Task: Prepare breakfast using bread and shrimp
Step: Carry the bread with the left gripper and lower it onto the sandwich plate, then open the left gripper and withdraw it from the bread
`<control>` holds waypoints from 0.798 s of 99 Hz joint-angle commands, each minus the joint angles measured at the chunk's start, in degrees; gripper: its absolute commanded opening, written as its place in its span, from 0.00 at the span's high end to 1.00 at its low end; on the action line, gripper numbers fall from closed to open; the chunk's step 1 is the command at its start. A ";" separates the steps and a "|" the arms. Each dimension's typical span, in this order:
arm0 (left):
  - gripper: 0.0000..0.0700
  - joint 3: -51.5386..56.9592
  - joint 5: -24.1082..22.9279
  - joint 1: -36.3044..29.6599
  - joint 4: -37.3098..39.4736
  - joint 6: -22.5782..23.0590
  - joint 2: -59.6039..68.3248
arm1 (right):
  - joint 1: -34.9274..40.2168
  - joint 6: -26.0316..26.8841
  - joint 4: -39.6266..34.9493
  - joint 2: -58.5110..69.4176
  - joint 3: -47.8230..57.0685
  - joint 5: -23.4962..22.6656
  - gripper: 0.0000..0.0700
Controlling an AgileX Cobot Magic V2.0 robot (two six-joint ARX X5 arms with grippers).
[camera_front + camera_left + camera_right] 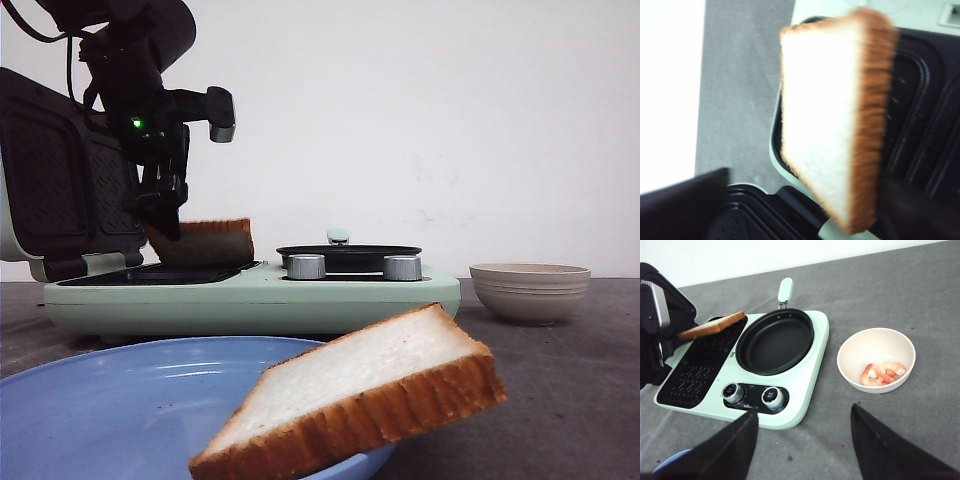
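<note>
- Two bread slices are in view. One slice (205, 242) has been let go by the left gripper (165, 215) and is tilted over the grill plate (702, 362) of the breakfast maker (250, 295); the other slice (360, 395) lies tilted on the rim of the blue plate (120, 400) at the front of the bench (880, 300), overhanging its edge.
- Left gripper: the jaws are spread wide, not pinching the slice. In the left wrist view the slice (832, 120) is on a slant, its crust toward the ribbed plate below.
- The hinged lid (55, 180) of the grill section stands open, behind the left arm.
- Right gripper (805, 440): the jaws are spread wide and grip nothing, hovering above the bench on the near side of the appliance.
- The round black pan (775, 340) sits in the right section of the breakfast maker, with a pale green handle (785, 290) at its far side. Two silver knobs (752, 395) sit on the near edge.
- The shrimp (882, 374) lie in the beige bowl (876, 347), which stands on the bench to the right of the appliance, apart from it.
</note>
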 commanded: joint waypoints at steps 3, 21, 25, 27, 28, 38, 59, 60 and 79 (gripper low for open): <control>0.07 1.22 0.22 -0.15 0.33 -0.35 1.60 | -0.02 -0.66 0.48 0.20 0.96 -0.11 0.48; 0.09 1.22 -0.28 -0.15 -0.70 -0.37 1.57 | -0.02 -0.68 0.50 0.20 0.96 -0.11 0.48; 0.09 1.22 -0.28 -0.15 -1.27 -0.42 1.55 | -0.02 -0.68 0.50 0.20 0.96 -0.09 0.48; 0.09 1.22 -0.26 -0.15 -1.64 -0.44 1.51 | -0.02 -0.68 0.50 0.20 0.96 -0.09 0.48; 0.09 1.22 -0.24 -0.15 -1.88 -0.42 1.46 | -0.02 -0.68 0.50 0.20 0.96 -0.09 0.48; 0.09 1.22 -0.17 -0.15 -3.28 -1.16 1.03 | -0.02 -0.66 0.50 0.20 0.96 -0.11 0.48; 0.09 1.22 -0.17 -0.15 -3.89 -4.98 -1.25 | -0.02 -0.66 0.50 0.20 0.96 -0.11 0.48; 0.09 1.22 -0.17 -0.15 -3.91 -5.22 -1.46 | -0.02 -0.66 0.50 0.20 0.96 -0.11 0.48; 0.11 1.22 -0.22 -0.15 -3.96 -10.47 -5.66 | -0.02 -0.66 0.50 0.20 0.96 -0.13 0.48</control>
